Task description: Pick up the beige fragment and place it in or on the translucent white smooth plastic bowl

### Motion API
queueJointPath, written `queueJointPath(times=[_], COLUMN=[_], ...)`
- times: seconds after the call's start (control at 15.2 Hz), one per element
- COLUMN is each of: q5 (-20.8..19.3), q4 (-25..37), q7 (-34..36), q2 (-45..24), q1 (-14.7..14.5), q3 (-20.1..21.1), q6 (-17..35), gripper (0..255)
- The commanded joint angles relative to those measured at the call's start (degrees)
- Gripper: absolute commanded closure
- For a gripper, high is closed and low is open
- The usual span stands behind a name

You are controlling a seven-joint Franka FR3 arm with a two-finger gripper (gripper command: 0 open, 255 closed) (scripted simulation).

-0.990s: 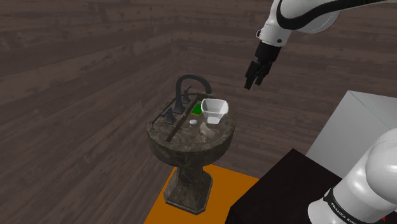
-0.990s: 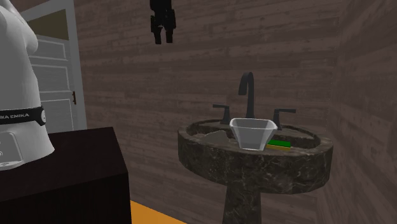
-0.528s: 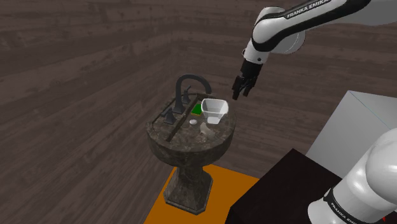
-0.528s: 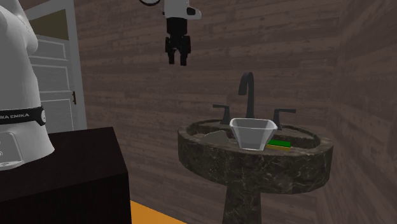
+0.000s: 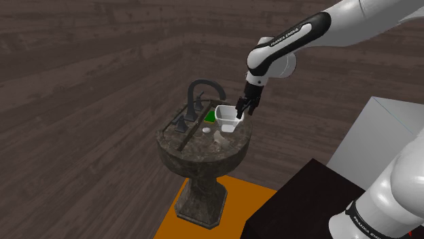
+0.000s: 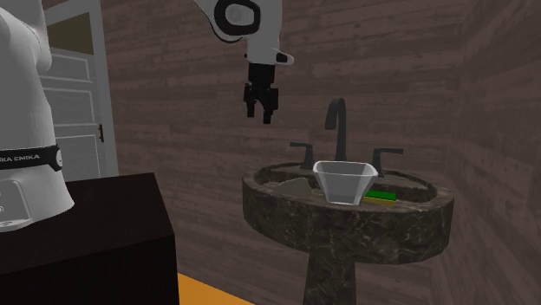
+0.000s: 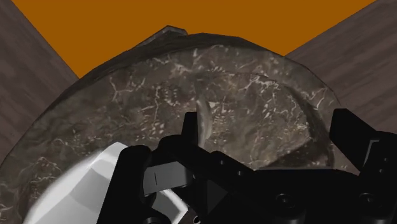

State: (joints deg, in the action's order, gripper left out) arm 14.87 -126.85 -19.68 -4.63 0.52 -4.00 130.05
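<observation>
Hovering high over the sink (image 5: 204, 157), the gripper (image 6: 261, 115) hangs with its fingers (image 7: 189, 127) spread apart and nothing between them; in the second exterior view it sits well above the rim, over the sink's left edge; in the wrist view the dark marbled basin lies below. Now the fragment (image 6: 295, 184); it is drawn greyish rather than beige and lies on the sink by that same left edge, just beside the bowl (image 6: 343, 182), untouched and well apart from the fingers. That bowl is translucent white with flared sides; it stands upright at the sink's front edge in the second exterior view, before the dark faucet (image 6: 336, 121); a green object (image 6: 380, 196) lies just beside it on its other side; an orange mat (image 5: 239, 202) lies under the pedestal.
</observation>
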Motion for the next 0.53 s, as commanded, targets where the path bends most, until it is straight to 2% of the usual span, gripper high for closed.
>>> queueJointPath(times=[0.0, 0.46], q5=[1.4, 5.3], q4=[2.6, 12.5], q7=[-1.2, -4.1], q2=[-4.7, -20.4], q1=[0.3, 1.6], q3=[0.0, 1.1], q6=[1.2, 4.1], gripper=[0, 0])
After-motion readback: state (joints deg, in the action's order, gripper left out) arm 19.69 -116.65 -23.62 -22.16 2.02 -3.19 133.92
